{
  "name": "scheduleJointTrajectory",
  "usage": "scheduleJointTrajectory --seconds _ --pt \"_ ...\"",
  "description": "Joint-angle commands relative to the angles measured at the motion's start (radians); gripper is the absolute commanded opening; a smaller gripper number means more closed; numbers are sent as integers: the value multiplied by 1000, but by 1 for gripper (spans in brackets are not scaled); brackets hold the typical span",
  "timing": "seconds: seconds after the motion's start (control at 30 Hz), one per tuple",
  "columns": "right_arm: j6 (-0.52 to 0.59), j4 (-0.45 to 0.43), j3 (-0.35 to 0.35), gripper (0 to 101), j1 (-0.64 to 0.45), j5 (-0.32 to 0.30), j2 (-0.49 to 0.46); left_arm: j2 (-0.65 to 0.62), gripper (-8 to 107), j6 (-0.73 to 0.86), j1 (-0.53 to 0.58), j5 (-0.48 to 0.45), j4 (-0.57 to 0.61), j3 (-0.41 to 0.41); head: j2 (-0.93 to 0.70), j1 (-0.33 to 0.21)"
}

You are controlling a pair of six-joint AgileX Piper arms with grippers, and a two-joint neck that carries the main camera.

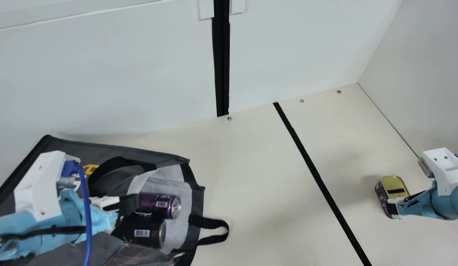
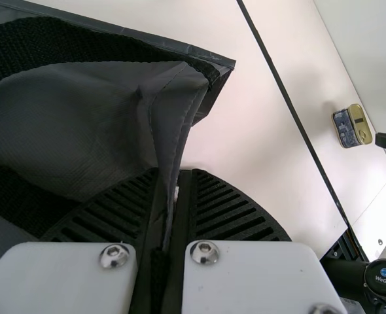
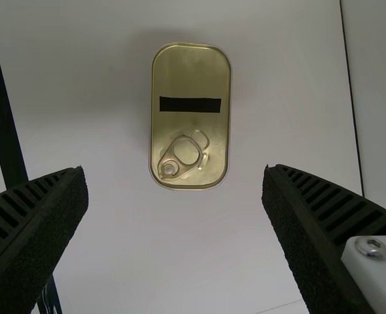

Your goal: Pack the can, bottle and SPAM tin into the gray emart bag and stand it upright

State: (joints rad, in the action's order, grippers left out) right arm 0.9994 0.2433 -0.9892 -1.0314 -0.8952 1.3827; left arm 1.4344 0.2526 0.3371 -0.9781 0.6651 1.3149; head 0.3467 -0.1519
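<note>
While the left tool (image 2: 175, 176) pinches the gray emart bag (image 2: 69, 124), the SPAM tin (image 3: 190, 124) lies just past the spread, empty right tool (image 3: 174, 170), long sides facing its fingers (image 3: 65, 209).

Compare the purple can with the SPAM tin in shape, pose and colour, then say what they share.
The purple can is a round cylinder; the SPAM tin is boxy with rounded corners. The purple can lies on its side in the bag's mouth; the SPAM tin sits lid-up on the table. The purple can's end is silvery, the SPAM tin's lid gold. Both ends look metallic.
</note>
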Motion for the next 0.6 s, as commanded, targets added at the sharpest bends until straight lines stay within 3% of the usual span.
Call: scheduleJointTrajectory --seconds 0.0,0.57 --pt "6 3 1 95 4 12 20 0 -8 0 0 0 0 0 2 -23" --pt "3 6 -46 95 57 114 207 0 -8 0 0 0 0 0 2 -23"
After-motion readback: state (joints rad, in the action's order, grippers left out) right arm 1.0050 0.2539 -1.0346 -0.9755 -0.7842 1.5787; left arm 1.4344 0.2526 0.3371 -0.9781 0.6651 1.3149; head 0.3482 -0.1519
